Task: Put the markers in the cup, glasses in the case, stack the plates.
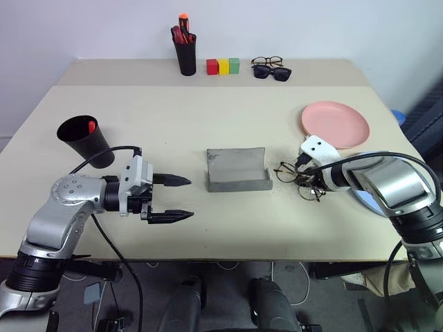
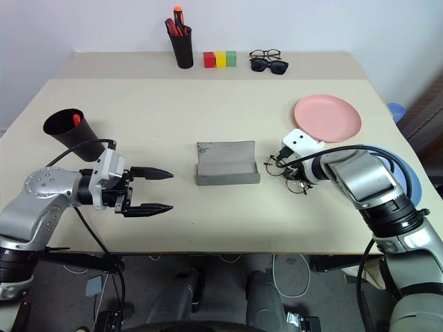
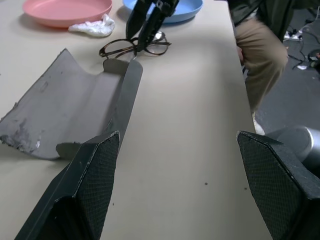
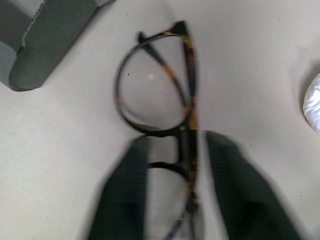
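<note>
The right end effector sits low over the glasses, its two fingers straddling the frame near the bridge; they look to be closing on it, but a firm grip cannot be confirmed. The glasses lie on the tabletop just right of the case, their long axis running roughly front to back, across the line of the case's trough. The case lies open, lid standing on its far side, so the coming move likely turns on a short carry leftward, bringing the frame parallel to the trough. The right arm is clearly the nearer one. The left end effector hangs open and empty left of the case, pointing right toward it. The cup stands further left, a red marker inside.
</note>
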Action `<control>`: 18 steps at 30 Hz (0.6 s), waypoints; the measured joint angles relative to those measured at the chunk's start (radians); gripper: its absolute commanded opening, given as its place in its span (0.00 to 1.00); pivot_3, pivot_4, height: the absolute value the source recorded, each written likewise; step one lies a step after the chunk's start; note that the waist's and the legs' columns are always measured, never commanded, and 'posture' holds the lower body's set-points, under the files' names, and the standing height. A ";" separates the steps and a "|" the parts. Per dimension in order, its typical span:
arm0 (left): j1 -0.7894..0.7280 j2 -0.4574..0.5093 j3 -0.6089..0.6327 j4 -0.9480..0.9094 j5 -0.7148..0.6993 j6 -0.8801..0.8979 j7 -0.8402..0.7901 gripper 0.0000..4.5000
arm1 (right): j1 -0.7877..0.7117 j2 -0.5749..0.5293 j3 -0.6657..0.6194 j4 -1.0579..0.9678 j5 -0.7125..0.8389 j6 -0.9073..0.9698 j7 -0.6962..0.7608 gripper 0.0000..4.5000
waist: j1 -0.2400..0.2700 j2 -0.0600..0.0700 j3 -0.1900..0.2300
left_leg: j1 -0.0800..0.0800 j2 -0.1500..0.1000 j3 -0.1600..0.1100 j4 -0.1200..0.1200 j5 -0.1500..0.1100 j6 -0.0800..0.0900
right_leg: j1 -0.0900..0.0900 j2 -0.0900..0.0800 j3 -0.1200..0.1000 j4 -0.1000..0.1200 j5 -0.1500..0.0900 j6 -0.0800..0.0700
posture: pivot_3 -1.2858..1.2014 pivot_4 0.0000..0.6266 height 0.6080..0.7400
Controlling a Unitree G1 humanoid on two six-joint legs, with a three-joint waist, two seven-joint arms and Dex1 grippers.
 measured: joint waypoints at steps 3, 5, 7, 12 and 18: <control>0.000 0.001 0.000 0.000 -0.002 0.000 0.002 0.86 | -0.011 -0.003 -0.001 -0.003 -0.004 -0.003 0.008 0.01 | 0.000 0.000 0.000 | 0.001 0.000 0.000 0.000 0.000 0.000 | 0.001 0.000 0.000 0.000 0.000 0.000 | 0.52 0.24 0.99; 0.000 0.001 0.000 0.000 -0.004 -0.001 0.002 0.86 | -0.011 -0.003 -0.001 -0.003 -0.006 -0.003 0.011 0.01 | 0.000 0.000 0.000 | 0.001 0.000 0.000 0.000 0.000 0.000 | 0.000 0.000 0.000 0.000 0.000 0.000 | 0.52 0.24 0.99; 0.000 0.001 0.000 0.000 -0.005 -0.003 0.002 0.86 | -0.011 -0.004 -0.001 -0.003 -0.008 -0.003 0.014 0.01 | 0.000 0.000 0.000 | 0.001 0.000 0.000 0.000 0.000 0.000 | 0.000 0.000 0.000 0.000 0.000 0.000 | 0.52 0.24 0.99; 0.000 -0.004 0.000 0.004 -0.005 -0.010 0.003 0.86 | 0.001 -0.018 -0.018 -0.033 0.006 -0.003 0.051 0.01 | 0.000 0.000 0.000 | 0.001 0.000 0.000 -0.001 0.000 0.000 | 0.000 0.000 0.000 0.000 0.000 0.000 | 0.52 0.24 0.99; 0.004 -0.007 0.000 0.015 -0.005 -0.015 0.003 0.86 | -0.043 0.000 -0.097 -0.110 0.069 -0.084 0.118 0.01 | -0.005 0.000 0.000 | 0.001 0.000 0.000 0.000 0.000 0.000 | 0.000 0.000 0.000 0.000 0.000 0.000 | 0.52 0.24 0.99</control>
